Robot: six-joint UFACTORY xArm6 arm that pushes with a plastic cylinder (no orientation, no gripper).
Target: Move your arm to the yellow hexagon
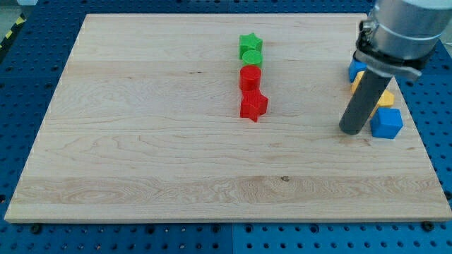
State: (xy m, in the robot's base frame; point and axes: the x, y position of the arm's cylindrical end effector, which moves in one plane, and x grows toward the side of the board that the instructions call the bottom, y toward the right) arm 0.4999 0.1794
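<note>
My tip (351, 131) rests on the wooden board (141, 141) at the view's right, no gripper on it, just left of a blue cube (387, 123), with the yellow hexagon (385, 98) close behind the rod, mostly hidden, shape hard to confirm.

One camera looks down at a slant from the wooden board's (176, 141) near edge; fairly close, seemingly; whole board framed.
</note>
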